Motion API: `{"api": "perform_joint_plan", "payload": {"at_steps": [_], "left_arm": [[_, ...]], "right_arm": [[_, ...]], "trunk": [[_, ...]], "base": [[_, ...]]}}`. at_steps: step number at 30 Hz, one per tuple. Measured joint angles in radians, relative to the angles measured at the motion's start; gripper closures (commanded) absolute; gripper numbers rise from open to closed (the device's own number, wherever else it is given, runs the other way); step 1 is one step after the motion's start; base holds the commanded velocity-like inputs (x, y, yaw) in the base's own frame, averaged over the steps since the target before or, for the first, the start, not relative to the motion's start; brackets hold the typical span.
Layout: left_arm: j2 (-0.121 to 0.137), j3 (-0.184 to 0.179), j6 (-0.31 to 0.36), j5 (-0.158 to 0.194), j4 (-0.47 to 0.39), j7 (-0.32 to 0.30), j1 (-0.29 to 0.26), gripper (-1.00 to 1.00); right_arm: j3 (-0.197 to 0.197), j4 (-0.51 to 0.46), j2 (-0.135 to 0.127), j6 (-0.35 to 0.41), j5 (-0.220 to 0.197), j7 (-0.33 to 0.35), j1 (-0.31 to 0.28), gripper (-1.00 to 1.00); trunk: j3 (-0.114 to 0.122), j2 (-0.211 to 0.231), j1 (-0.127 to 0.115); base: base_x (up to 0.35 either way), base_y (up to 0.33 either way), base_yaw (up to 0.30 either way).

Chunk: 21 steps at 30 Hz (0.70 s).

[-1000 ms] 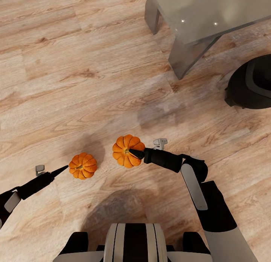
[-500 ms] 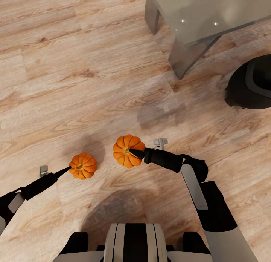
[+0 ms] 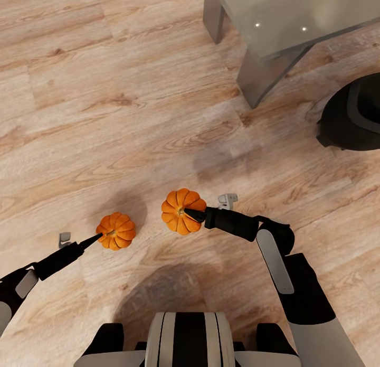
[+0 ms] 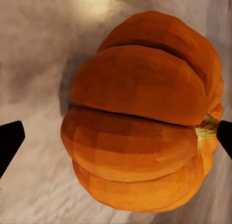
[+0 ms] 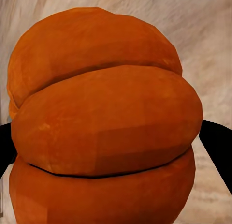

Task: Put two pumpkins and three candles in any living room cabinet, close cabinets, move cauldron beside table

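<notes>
Two pumpkins on wood floor [image 3: 132, 66], one ahead of each gripper. Glass table [image 3: 274, 18] and black cauldron [image 3: 351, 116] lying well beyond right arm, table farther off.

Larger pumpkin [image 3: 183, 211]: sitting straight at tip of right gripper [image 3: 193, 215], stem side up. Bulging close between the dark fingertips [image 5: 220, 146] in right wrist view; looking clamped on pumpkin flanks, contact itself not resolvable.

Smaller pumpkin [image 3: 116, 231]: lying directly ahead of left gripper [image 3: 98, 235], tip reaching its near edge. Fingertips [image 4: 8, 139] straddling it with floor showing on one side, so spread, not yet gripping.

Judging: each arm nearest its own pumpkin; left needing slight advance along finger axis before closing.
</notes>
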Motion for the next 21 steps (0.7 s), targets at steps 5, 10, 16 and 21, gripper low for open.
{"api": "perform_joint_plan", "payload": {"at_steps": [5,10,16,21], "left_arm": [[0.000,0.000,0.001,0.000,0.000,0.000,0.000,-1.00],[0.001,0.000,0.003,0.000,0.000,0.000,0.000,-1.00],[0.001,0.000,0.005,0.000,0.000,0.000,0.000,-1.00],[0.001,-0.001,0.006,0.000,0.000,0.000,-0.001,-1.00]], "right_arm": [[0.001,0.000,0.000,0.001,-0.003,0.002,0.000,1.00],[0.001,0.000,0.000,0.001,-0.002,0.002,0.000,1.00],[0.001,0.000,0.000,-0.002,-0.001,0.002,0.000,1.00],[0.001,0.000,0.000,0.000,-0.002,0.002,0.000,1.00]], "trunk": [[-0.001,0.000,0.000],[-0.002,0.000,0.000],[-0.007,0.000,0.000],[-0.007,0.000,0.000]], "base": [[0.000,0.000,0.000],[0.000,0.000,0.000],[0.000,0.000,0.000],[0.000,0.000,0.000]]}}
